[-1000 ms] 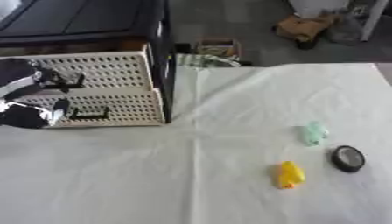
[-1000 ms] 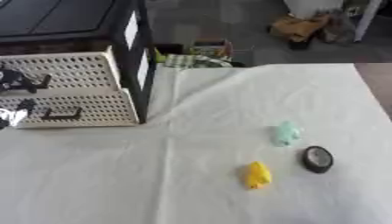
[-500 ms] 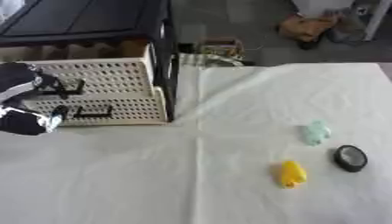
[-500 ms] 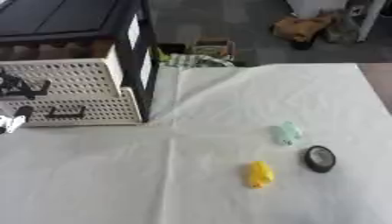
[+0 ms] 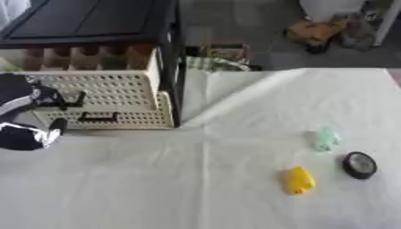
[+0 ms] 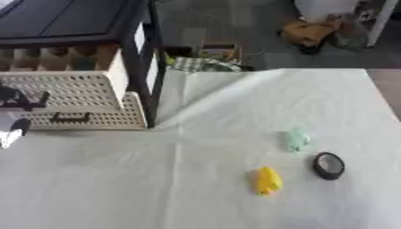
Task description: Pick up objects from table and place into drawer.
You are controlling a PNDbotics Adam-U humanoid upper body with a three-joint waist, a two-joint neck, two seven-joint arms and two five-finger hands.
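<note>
At the left stands a black cabinet (image 5: pixel 175 67) with two cream perforated drawers. The upper drawer (image 5: pixel 109 91) is pulled out, and brown dividers show inside it. My left hand (image 5: pixel 22 97) is at the left edge, fingers curled round that drawer's dark handle (image 5: pixel 74 100). The lower drawer (image 5: pixel 117 120) is pushed in. On the white cloth to the right lie a yellow object (image 5: pixel 298 180), a pale green object (image 5: pixel 325 139) and a black round object (image 5: pixel 360 165), close together and far from the hand. My right hand is out of view.
The white cloth (image 5: pixel 196 188) covers the table, with a raised fold (image 5: pixel 235 96) running from the cabinet's corner. Beyond the far edge, boxes (image 5: pixel 225 51) and other clutter (image 5: pixel 317 30) sit on the floor.
The upper drawer has come further out with my left hand on its handle, so its inside now shows. The view has also shifted slightly. The three objects have not moved.
</note>
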